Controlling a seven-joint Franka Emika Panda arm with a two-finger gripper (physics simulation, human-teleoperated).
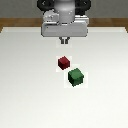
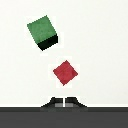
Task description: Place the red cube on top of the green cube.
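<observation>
We see the red cube (image 1: 63,62) resting on the white table (image 1: 25,90) near its middle, with the green cube (image 1: 76,76) just beside it toward the near edge, the two apart and both turned at an angle to the table's edges. Our gripper (image 1: 65,40) hangs above the table nearer the far edge, holding nothing. Its fingertips (image 2: 54,102) look close together, probably because no approach to the red cube has begun.

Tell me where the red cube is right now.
The red cube sits on the white table near the middle of the exterior view, just up and to that view's left of the green cube, apart from it, with the gripper above, not holding it.
</observation>
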